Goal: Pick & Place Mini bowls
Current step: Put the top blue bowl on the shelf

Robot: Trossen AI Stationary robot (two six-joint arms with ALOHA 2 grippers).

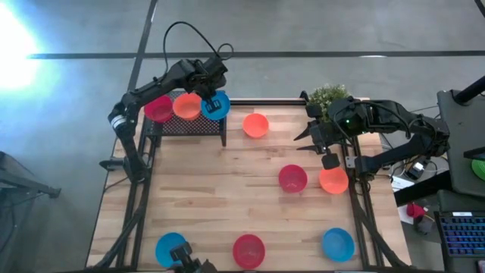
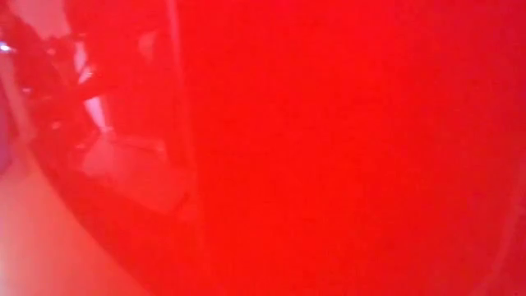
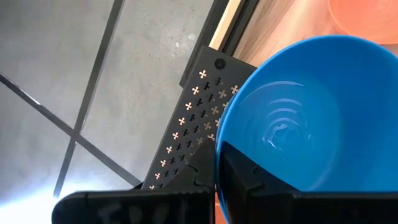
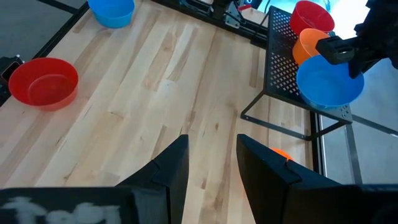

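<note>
My left gripper [image 1: 213,101] is shut on a blue mini bowl [image 1: 218,106] at the right end of a black perforated rack [image 1: 189,124] by the table's far left corner. A red bowl [image 1: 159,108] and an orange bowl [image 1: 186,106] sit on the rack beside it. More bowls rest on the wood: orange [image 1: 255,125], red [image 1: 292,178], orange [image 1: 333,180], blue [image 1: 338,244], red [image 1: 248,250], blue [image 1: 170,249]. My right gripper [image 4: 211,163] hangs open over bare wood near the far right, holding nothing. My left gripper has the blue bowl by its rim [image 3: 219,163], one finger [image 3: 244,179] inside against the wall; the outer finger is outside the wall. The fingers slant down from the far side. The bowl tilts at the rack's top edge [image 4: 336,109]; I cannot tell whether it rests there.
A small green potted plant [image 1: 327,97] stands at the far edge beside my right arm. A red surface [image 2: 345,148] fills the low view. Bare wood lies in the table's middle [image 1: 220,189].
</note>
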